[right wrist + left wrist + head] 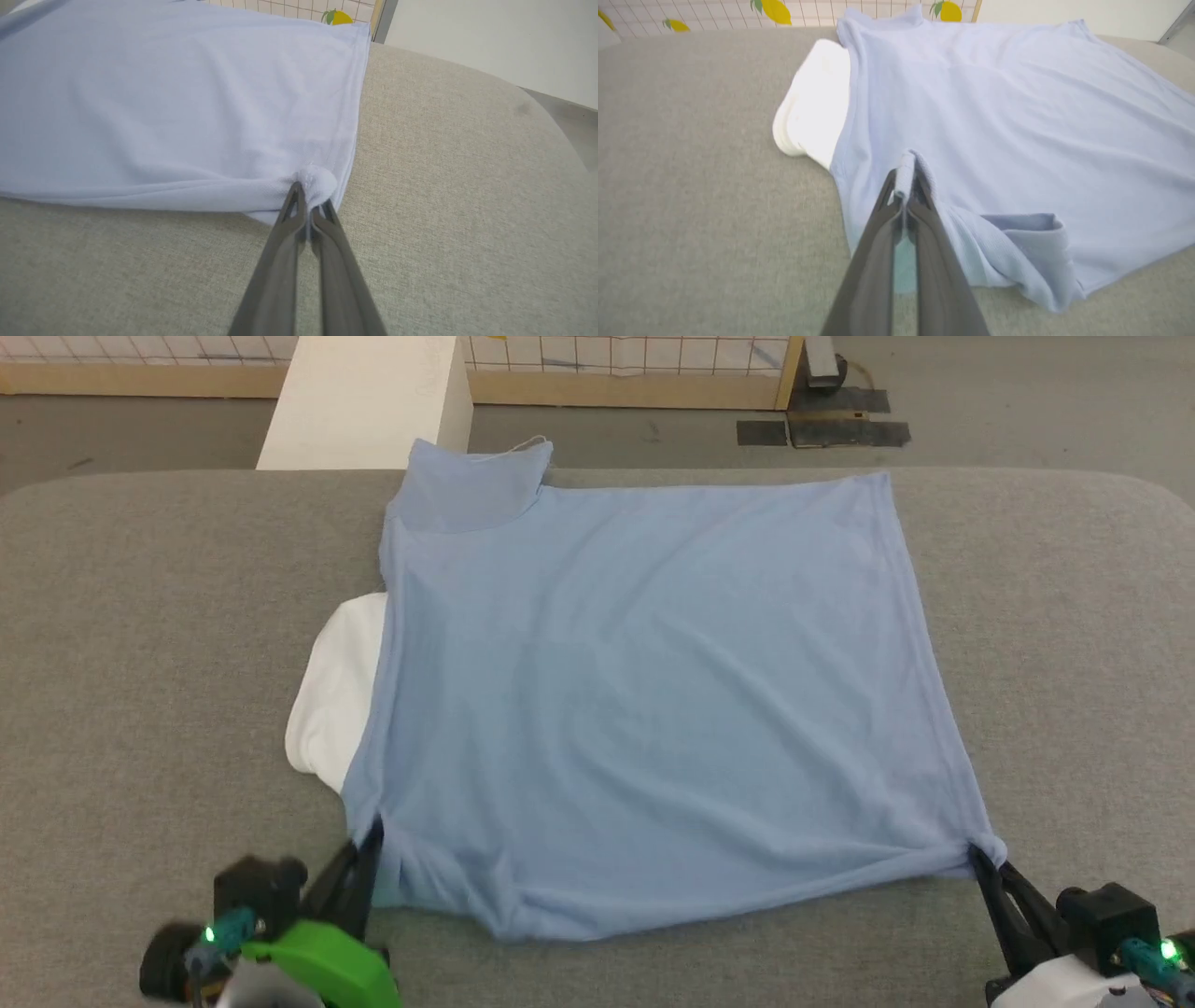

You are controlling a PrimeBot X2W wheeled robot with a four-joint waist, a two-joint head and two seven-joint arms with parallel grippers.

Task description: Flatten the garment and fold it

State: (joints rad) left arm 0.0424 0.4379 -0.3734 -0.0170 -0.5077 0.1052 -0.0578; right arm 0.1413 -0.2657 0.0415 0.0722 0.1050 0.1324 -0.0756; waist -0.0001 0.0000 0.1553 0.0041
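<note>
Firmly, the left gripper [372,829] and right gripper [977,854] each pinch a near garment [644,691] corner, seemingly lifted slightly.

light blue garment [644,691] lying spread on grey table [140,616] | white section poking out left | I'm pinching both near corners

No text, label, brand or number can be read in any view. The light blue cloth of the garment [653,691] shows nothing legible, and neither does its white part at the left.
</note>
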